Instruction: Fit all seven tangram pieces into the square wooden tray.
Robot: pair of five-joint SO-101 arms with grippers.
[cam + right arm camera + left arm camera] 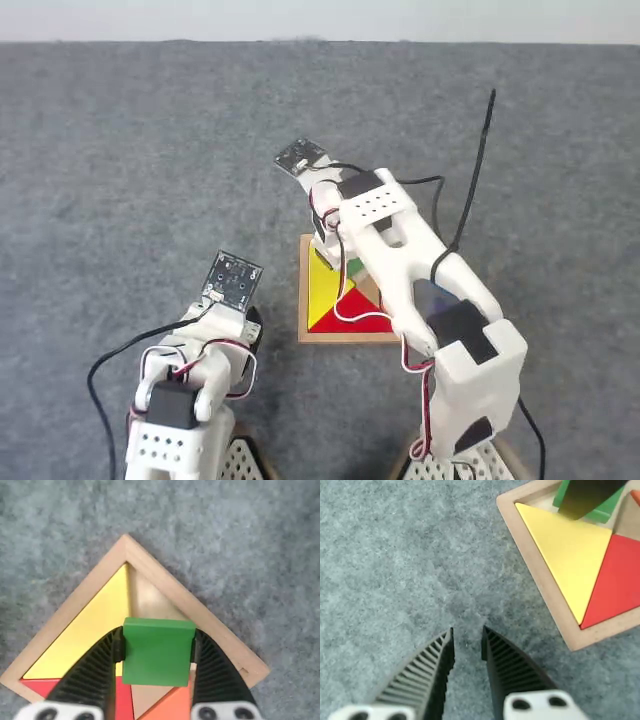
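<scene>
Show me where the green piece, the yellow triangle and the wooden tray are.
green piece (157, 652), right wrist view, middle of its visible face.
yellow triangle (567, 555), left wrist view, centre of its flat face.
wooden tray (165, 584), right wrist view, on its raised rim.

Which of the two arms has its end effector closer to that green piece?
Right. The right end effector grips the green piece over the wooden tray; the left end effector sits over the grey mat beside the tray.

I log: right gripper clamps green square at frame centre, over wooden tray holding yellow triangle, red piece, orange piece.
</scene>
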